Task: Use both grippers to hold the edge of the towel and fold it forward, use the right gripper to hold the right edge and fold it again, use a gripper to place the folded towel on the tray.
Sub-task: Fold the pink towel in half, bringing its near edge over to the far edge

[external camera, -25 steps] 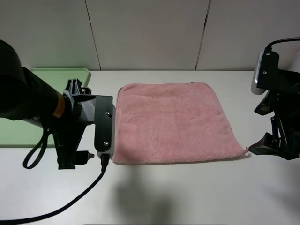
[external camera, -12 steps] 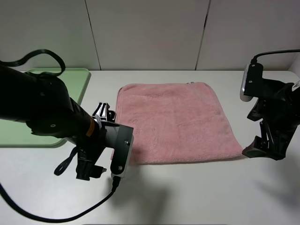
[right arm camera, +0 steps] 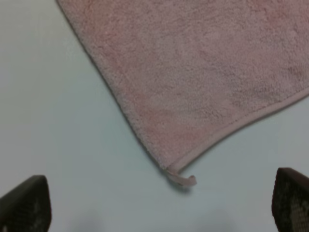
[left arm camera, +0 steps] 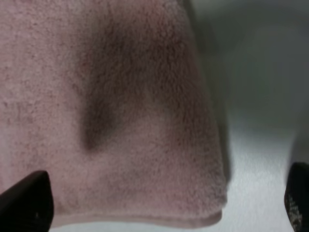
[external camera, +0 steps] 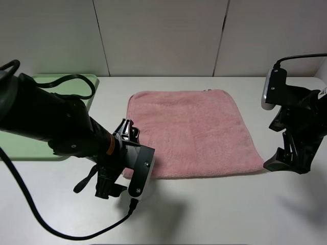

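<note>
The left gripper (external camera: pixel 127 148) is no longer beside the left hem of the towel (external camera: pixel 191 130). It now hangs over the towel's front-left corner, nearer the bench's front edge, but that corner still shows beside it. Its arm uncovers more of the tray (external camera: pixel 76 81). The right gripper (external camera: pixel 278 162) is now farther from the bench's right edge, just beside the towel's loop (right arm camera: pixel 186 180).

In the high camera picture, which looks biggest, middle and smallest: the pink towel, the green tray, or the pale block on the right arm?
1. Towel.
2. Tray, but this is unsure: the left arm and the picture's edge hide much of it.
3. Pale block.
</note>
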